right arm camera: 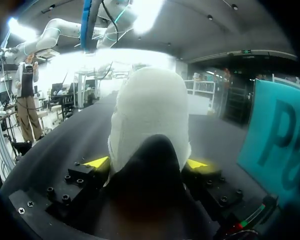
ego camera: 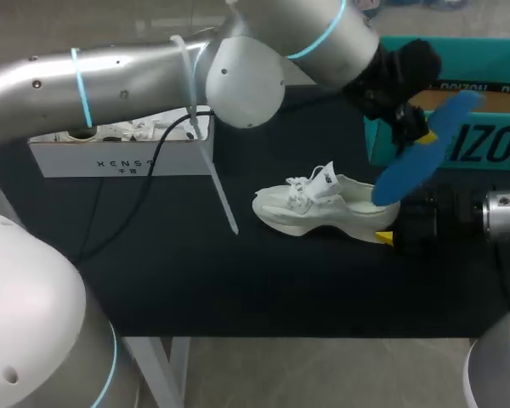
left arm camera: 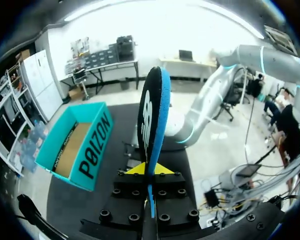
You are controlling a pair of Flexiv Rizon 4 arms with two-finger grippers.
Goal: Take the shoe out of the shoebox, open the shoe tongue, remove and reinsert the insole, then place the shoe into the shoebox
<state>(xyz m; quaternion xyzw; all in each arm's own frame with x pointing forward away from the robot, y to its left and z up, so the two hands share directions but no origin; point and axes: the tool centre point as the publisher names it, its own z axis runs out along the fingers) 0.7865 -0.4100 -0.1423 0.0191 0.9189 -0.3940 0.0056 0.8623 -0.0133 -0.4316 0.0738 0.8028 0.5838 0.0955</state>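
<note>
The left arm [ego camera: 110, 81] comes in from the left and reaches far across the table [ego camera: 238, 289], past the middle. Its left gripper [left arm camera: 150, 169] hangs above the heel end of the shoe [ego camera: 319, 208]. Its yellow tips are pinched tight on the middle of one long side of the insole [left arm camera: 152, 115], which sticks up on edge out of the fingers. The right arm [ego camera: 503, 212] lies low along the table from the right. The right gripper [right arm camera: 147, 165] has a yellow tip pressed against each side of the shoe's heel, clamping it. A teal shoebox [ego camera: 484, 149] stands open at the far right, just behind the shoe and apart from it. A white box [ego camera: 119, 157] sits well off at the far left, partly hidden by the left arm. A dark cable [ego camera: 144, 183] hangs down from that arm in front of this box. The shoe is white and chunky and stands on its sole on the black table, outside the shoebox. Its toe points left, its laces are loose and its tongue is pulled up. The insole is blue, with a black, white-printed face on one side.
</note>
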